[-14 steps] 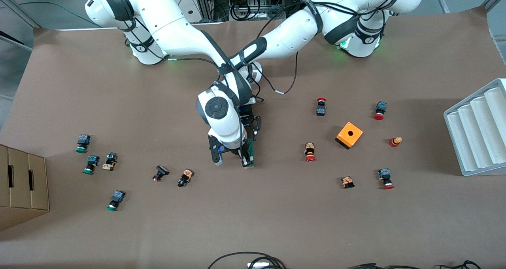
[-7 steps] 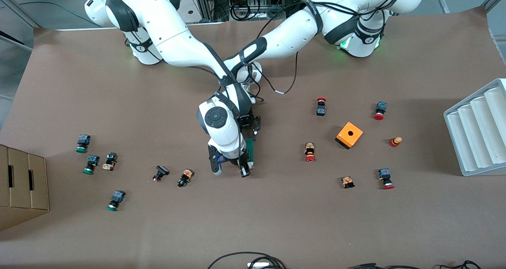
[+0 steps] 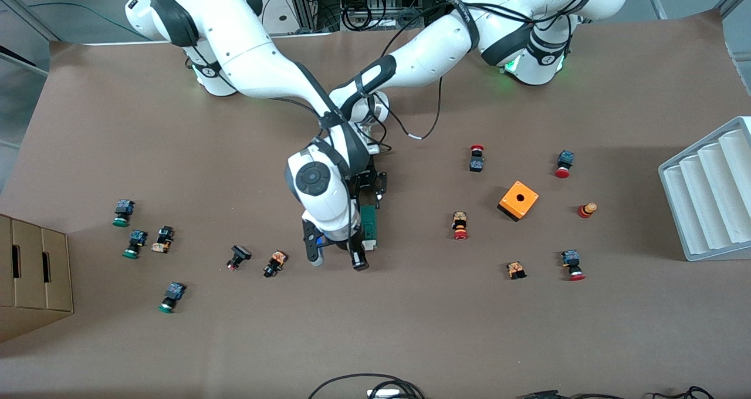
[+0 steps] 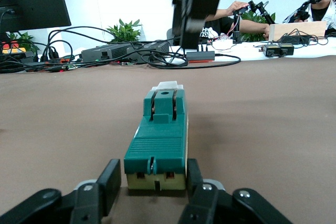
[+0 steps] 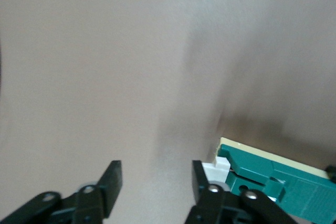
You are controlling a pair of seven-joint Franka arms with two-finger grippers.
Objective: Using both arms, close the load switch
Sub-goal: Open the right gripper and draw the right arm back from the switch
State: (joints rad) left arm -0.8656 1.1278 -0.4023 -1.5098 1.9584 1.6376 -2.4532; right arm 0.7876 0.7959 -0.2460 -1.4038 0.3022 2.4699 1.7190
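Green plastic, the load switch [image 3: 368,222] lies flat on the brown table [image 3: 410,328] near its middle, nearer the front camera than both arm bases, with its white handle piece at the end nearest that camera.

A second ago the right gripper [image 3: 334,260] was down at that handle end with its fingers together. Now it has come off the switch, shifted toward the front camera, and its fingers stand apart over bare table; in the right wrist view one finger [image 5: 207,182] sits just beside the white handle, holding nothing.

The left gripper [image 4: 151,182] is at the other end of the switch. Its fingers flank the cream base with a thin gap on each side, so I judge the clamp is only just loosening; a second ago it was no tighter.

Judging by both grips easing and the handle lying flat against the body, the closing push looks done, and what remains is for both arms to back away.

The orange box [image 3: 518,200] and the scattered push buttons [image 3: 460,225] lie well apart, untouched.
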